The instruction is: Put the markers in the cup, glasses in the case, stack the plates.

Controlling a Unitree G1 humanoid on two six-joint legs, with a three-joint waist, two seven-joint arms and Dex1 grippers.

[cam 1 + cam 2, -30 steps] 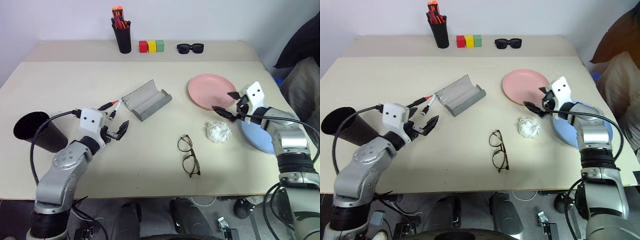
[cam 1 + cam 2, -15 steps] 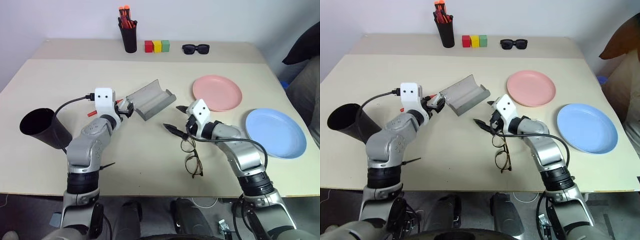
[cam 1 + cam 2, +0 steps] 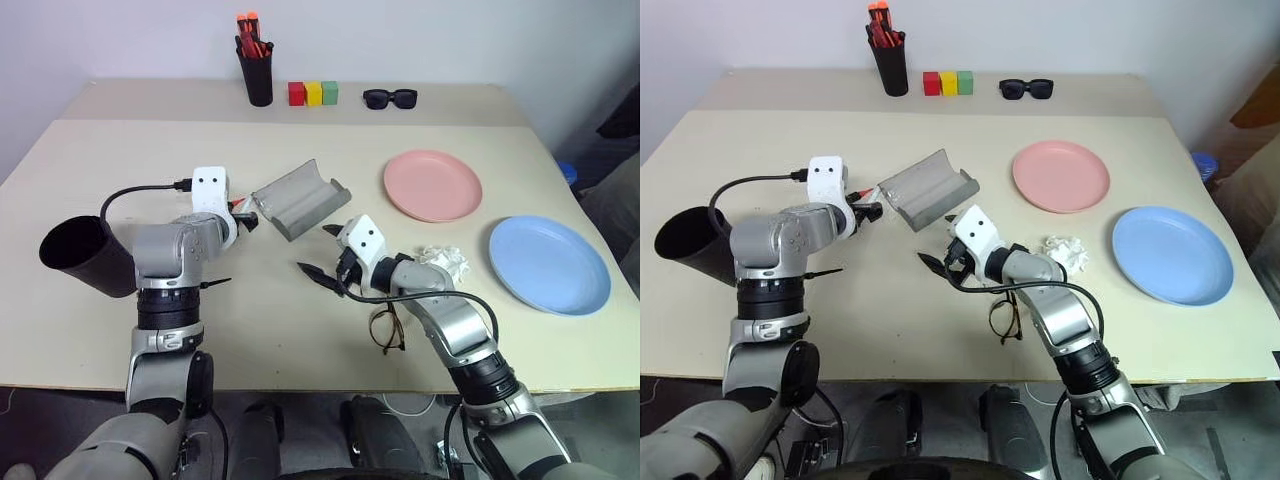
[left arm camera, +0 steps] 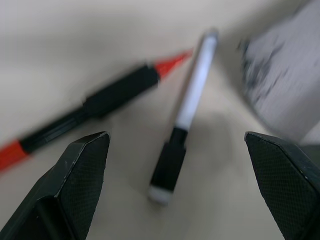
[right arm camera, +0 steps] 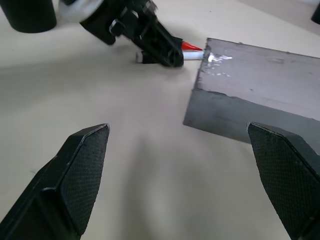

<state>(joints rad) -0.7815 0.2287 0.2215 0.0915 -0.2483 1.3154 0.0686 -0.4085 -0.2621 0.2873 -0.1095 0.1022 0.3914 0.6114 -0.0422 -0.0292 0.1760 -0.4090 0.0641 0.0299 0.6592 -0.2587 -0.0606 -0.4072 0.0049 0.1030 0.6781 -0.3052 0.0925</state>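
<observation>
Currently the left gripper [image 4: 175, 150] is held low over the two markers, its jaws spread wide and nothing between them. The white marker [image 4: 187, 107] lies directly ahead of those jaws, and the red marker [image 4: 107, 102] lies just beside it at an angle; both rest on the beige surface [image 3: 300, 330], close to the edge of the case [image 3: 295, 200]. The case is seen open, its two grey halves facing up, near the middle of the surface. The right gripper [image 3: 322, 252] is held just in front of the case, pointing toward the left arm, with its jaws likewise wide apart and empty. The glasses [image 3: 385, 330] lie on the surface below the right forearm, partly hidden by it. A crumpled white paper [image 3: 442, 262] is seen beside that arm, between the glasses and the blue plate [image 3: 550, 265]. The pink plate [image 3: 432, 185] sits apart from the blue one, further back, the two not stacked. The cup [image 3: 80, 258] lies tilted on its side at the left edge of the surface, well apart from the markers. Along the back are placed a black pot of orange-capped pens [image 3: 258, 75], three coloured blocks [image 3: 313, 93] and black sunglasses [image 3: 390, 98].
</observation>
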